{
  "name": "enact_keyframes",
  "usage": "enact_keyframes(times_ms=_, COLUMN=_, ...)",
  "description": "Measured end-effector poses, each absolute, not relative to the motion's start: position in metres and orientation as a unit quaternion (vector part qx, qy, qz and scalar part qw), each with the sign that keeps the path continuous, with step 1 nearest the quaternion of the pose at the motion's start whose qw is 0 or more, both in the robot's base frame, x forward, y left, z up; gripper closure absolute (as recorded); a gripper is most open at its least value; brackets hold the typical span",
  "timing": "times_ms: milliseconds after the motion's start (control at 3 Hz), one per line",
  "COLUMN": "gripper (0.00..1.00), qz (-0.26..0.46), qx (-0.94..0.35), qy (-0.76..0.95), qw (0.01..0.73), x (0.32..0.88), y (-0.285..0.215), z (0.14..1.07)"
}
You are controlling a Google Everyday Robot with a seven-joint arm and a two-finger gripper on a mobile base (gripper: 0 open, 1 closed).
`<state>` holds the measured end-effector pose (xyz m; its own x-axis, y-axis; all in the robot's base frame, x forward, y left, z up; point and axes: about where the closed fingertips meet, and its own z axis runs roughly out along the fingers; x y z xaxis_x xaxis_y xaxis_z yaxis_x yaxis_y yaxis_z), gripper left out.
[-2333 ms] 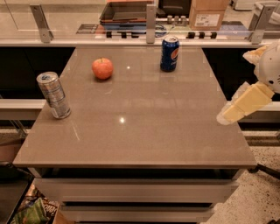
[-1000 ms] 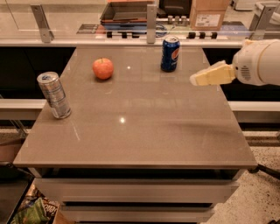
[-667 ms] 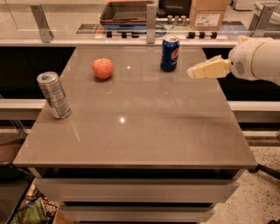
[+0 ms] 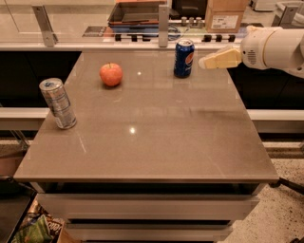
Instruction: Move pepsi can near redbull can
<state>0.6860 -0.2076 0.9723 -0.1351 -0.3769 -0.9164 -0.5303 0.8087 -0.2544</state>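
Note:
The pepsi can (image 4: 184, 58), short and dark blue with a silver top, stands upright near the far edge of the brown table (image 4: 156, 142). The redbull can (image 4: 58, 103), slim and silver-grey, stands near the table's left edge. My gripper (image 4: 209, 61), cream-coloured on a white arm, hovers just right of the pepsi can, pointing at it with a small gap between them. It holds nothing.
A red apple (image 4: 111, 74) sits on the table between the two cans, towards the back. A counter with a tray (image 4: 137, 14) and a cardboard box (image 4: 227, 14) lies behind the table. The table's right edge is under my arm.
My gripper has swung back from the table's right edge and moved left towards the pepsi can. The cans and the apple have not moved.

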Motion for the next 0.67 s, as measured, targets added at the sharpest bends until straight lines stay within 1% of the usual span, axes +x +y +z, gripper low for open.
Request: enact_keyframes(times_ms=667, gripper=0.00, qz=0.070, qx=-0.293, qy=0.750, qw=0.588, x=0.6927, y=-0.2054, z=0.9687)
